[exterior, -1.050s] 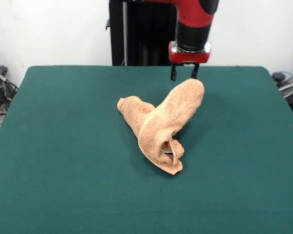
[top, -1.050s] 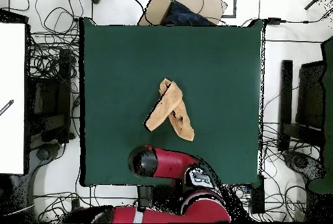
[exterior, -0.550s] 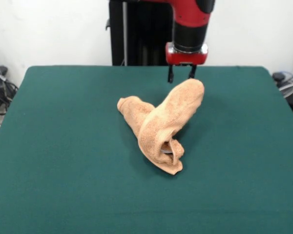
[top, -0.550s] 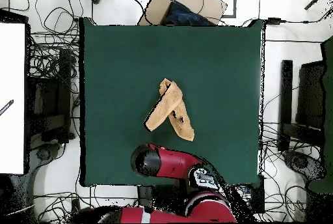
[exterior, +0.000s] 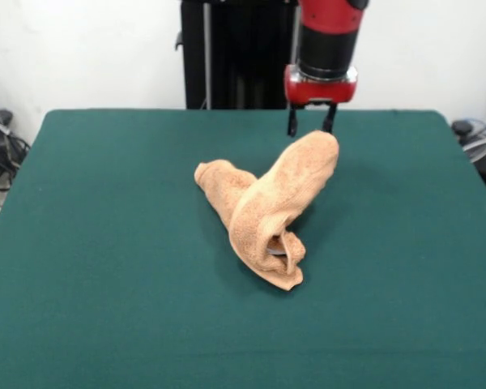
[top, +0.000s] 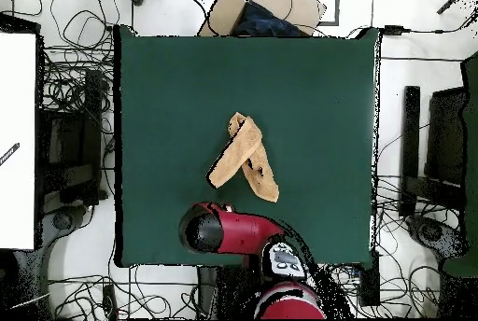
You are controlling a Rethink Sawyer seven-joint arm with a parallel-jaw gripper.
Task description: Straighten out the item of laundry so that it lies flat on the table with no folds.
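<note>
**Open table on all sides of the towel**

The towel point(exterior: 266, 212), bunched in two crossed rolls, is the only obstacle, near the table's point(exterior: 89, 267) middle. Bare green felt runs to every edge and corner. The claw point(exterior: 310, 124) hangs just behind the roll end nearest the robot-side edge, prongs apart

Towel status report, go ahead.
Pincer open, empty, behind the towel's far end. Towel bunched in two crossed rolls on the table, not flat. Nothing in the way.
</note>
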